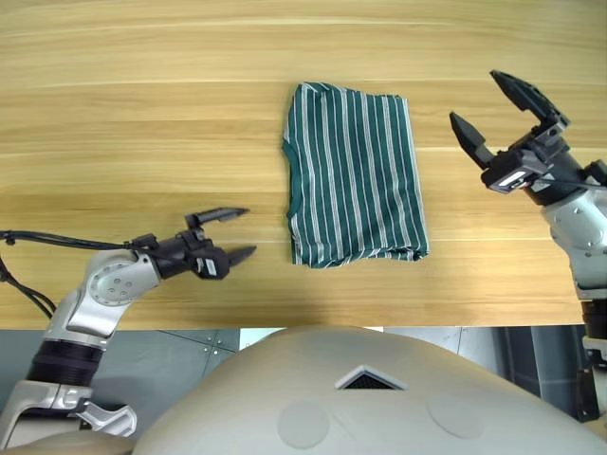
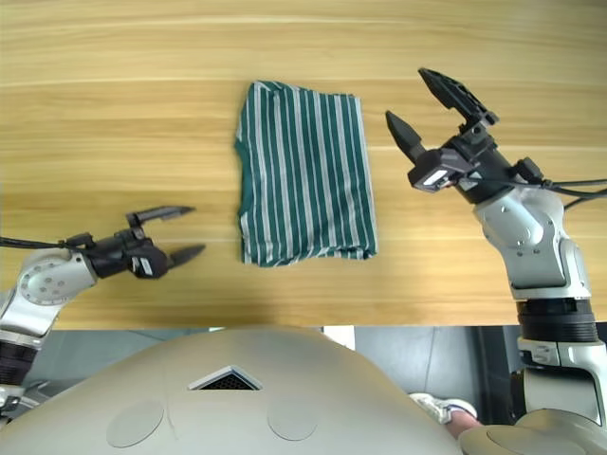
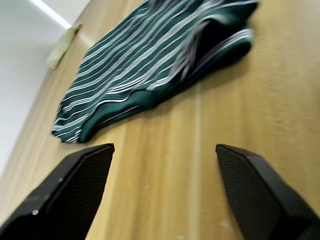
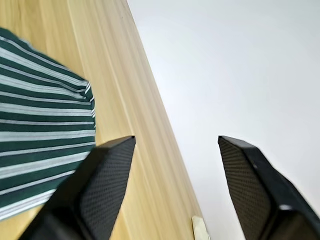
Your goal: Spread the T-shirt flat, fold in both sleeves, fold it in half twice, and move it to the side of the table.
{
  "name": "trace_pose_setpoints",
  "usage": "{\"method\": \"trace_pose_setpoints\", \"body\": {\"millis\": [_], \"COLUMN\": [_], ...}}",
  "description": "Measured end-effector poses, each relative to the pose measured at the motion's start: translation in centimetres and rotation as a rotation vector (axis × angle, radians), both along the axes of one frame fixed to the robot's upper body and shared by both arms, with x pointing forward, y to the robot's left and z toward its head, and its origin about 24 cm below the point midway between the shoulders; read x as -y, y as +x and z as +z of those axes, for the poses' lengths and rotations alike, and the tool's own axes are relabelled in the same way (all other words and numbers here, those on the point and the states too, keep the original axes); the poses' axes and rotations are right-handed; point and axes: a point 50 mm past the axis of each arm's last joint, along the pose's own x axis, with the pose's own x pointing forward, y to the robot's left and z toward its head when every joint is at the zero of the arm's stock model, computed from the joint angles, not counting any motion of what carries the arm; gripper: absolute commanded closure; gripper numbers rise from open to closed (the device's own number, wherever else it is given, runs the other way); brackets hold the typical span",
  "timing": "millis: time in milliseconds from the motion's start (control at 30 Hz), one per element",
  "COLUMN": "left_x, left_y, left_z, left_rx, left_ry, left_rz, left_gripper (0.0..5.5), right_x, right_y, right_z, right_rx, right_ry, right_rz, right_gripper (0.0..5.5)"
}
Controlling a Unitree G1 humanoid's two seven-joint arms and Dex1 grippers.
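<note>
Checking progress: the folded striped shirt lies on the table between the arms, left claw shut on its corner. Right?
No: the left claw is open and apart from the shirt, per the left eye view. The rest holds.

You have the T-shirt (image 1: 353, 172), dark green with thin white stripes, folded into a compact rectangle, flat on the wooden table (image 1: 142, 114). Long axis runs 12 to 6 o'clock; layered edges show at 6 o'clock.
</note>
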Motion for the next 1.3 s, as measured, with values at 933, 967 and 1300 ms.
{"method": "trace_pose_setpoints", "body": {"millis": [933, 967, 1300], "left_x": [6.5, 6.5, 6.1], "left_y": [2.9, 2.9, 4.8], "left_z": [-2.3, -2.4, -2.9], "left_rx": [0.038, 0.035, 0.068], "left_ry": [-0.146, -0.145, -0.104], "left_rz": [-0.323, -0.322, -0.231], "left_gripper": [2.78, 2.87, 4.44], "right_x": [2.5, 2.4, 3.6], "right_y": [-0.5, -0.9, -6.5], "right_z": [-3.3, -3.4, -5.3], "right_rx": [-0.19, -0.207, -0.456], "right_ry": [-0.145, -0.149, -0.299], "right_rz": [-0.082, -0.074, -0.014], "right_gripper": [2.45, 2.45, 2.45]}}
